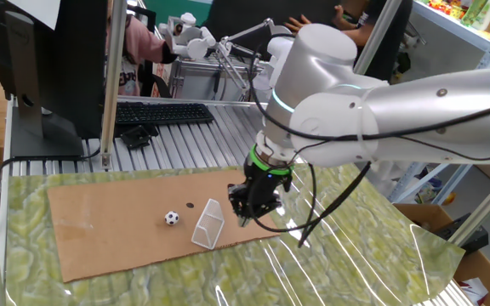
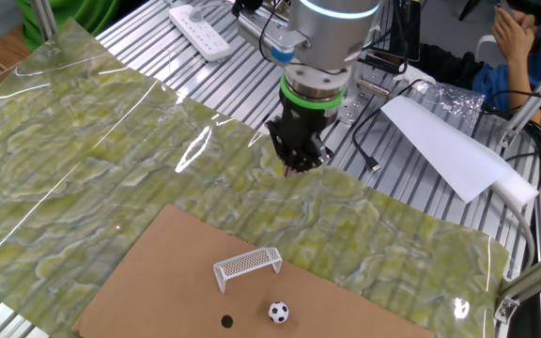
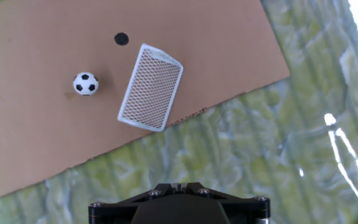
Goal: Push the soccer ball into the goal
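The soccer ball [image 1: 171, 218] is a tiny white ball with black patches, lying on the brown cardboard sheet [image 1: 100, 229] just left of the goal [image 1: 209, 224]. The goal is a small white wedge frame with netting, near the cardboard's edge. In the hand view the ball [image 3: 86, 83] lies left of the goal [image 3: 151, 87], a short gap apart. In the other fixed view the ball [image 2: 278, 312] lies in front of the goal [image 2: 248, 266]. My gripper [image 1: 247, 217] is shut and empty. It hangs above the green mat behind the goal, also seen from the other side [image 2: 294, 167] and in the hand view [image 3: 179, 185].
A small flat dark round spot [image 3: 121, 39] lies on the cardboard [image 3: 30, 124] beyond the ball. The green patterned mat [image 2: 111, 141] covers the table. A keyboard [image 1: 164, 112] and monitor [image 1: 41, 68] stand at the back, a power strip [image 2: 200, 30] and white paper [image 2: 449, 150] off the mat.
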`<act>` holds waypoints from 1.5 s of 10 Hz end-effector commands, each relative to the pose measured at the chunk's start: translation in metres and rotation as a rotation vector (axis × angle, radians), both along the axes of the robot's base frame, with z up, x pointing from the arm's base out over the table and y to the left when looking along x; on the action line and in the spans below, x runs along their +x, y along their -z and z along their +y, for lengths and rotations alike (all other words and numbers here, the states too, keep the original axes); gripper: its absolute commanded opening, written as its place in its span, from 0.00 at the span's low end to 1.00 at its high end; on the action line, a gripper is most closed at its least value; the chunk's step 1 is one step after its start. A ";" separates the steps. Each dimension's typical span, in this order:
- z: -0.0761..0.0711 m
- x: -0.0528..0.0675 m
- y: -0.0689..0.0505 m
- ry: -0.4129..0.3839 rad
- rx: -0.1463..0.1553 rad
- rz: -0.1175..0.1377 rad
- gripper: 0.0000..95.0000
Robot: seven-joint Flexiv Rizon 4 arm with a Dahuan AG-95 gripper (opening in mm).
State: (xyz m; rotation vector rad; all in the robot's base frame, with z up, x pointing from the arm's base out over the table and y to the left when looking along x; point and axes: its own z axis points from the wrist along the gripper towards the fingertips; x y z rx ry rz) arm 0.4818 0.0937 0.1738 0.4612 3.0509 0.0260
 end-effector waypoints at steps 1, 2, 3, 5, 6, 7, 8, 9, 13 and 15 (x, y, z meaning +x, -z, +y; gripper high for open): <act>0.006 0.000 0.008 0.010 0.000 -0.006 0.00; 0.010 0.000 0.010 0.017 0.001 -0.006 0.00; 0.014 -0.001 0.011 0.024 0.001 -0.006 0.00; 0.022 0.000 0.014 0.029 0.001 -0.004 0.00; 0.028 0.002 0.013 0.040 0.002 -0.004 0.00; 0.033 0.003 0.013 0.047 0.002 -0.003 0.00; 0.037 0.005 0.013 0.061 0.004 -0.004 0.00; 0.037 0.006 0.014 0.052 0.004 -0.004 0.00; 0.038 0.007 0.018 0.075 0.005 -0.005 0.00; 0.038 0.007 0.018 0.140 0.009 -0.004 0.00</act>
